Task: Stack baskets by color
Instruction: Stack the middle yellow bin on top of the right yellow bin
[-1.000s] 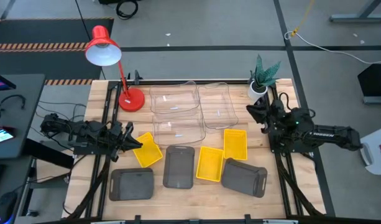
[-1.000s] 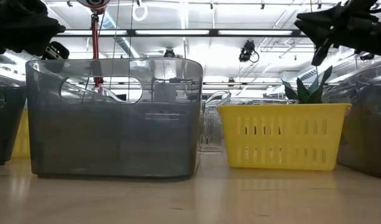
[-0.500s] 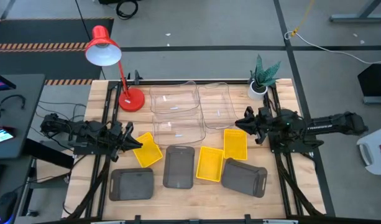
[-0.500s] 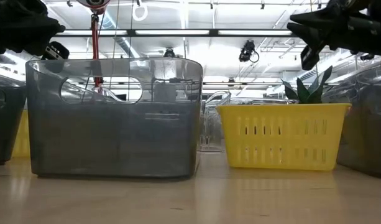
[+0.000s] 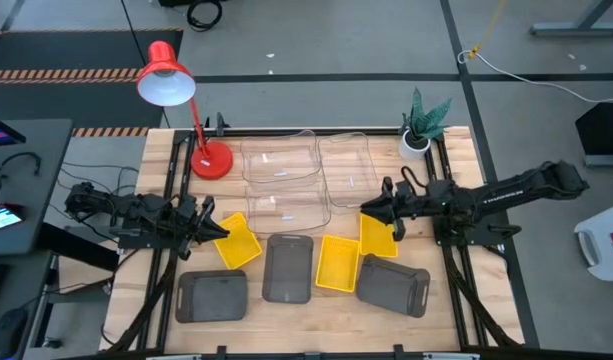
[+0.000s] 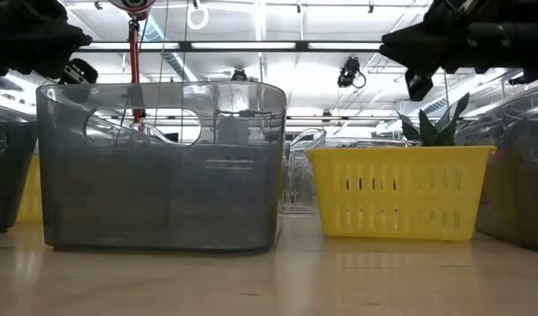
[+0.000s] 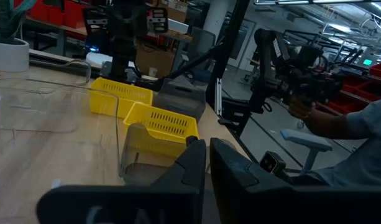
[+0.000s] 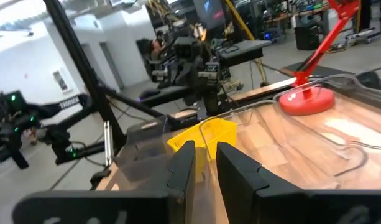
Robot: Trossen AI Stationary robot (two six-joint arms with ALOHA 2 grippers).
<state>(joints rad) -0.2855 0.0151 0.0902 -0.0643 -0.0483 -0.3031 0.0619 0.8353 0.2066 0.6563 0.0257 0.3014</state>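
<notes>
Three clear baskets (image 5: 279, 160) lie at the back of the table. Three yellow baskets (image 5: 338, 262) and three grey baskets (image 5: 288, 268) are spread singly in front of them. My left gripper (image 5: 212, 228) hangs shut at the left edge of the turned yellow basket (image 5: 238, 242), well above the table in the low view (image 6: 32, 39). My right gripper (image 5: 372, 209) hovers over the back end of the right yellow basket (image 5: 379, 235), raised in the low view (image 6: 407, 61). Its fingers stand slightly apart, with nothing between them (image 8: 206, 155).
A red desk lamp (image 5: 210, 158) stands at the back left and a small potted plant (image 5: 418, 135) at the back right. A person's hand (image 7: 302, 107) shows in the room beyond the table.
My right arm has stretched out to the left, carrying its gripper from the right side to above the right yellow basket. The left arm and all baskets have stayed put.
</notes>
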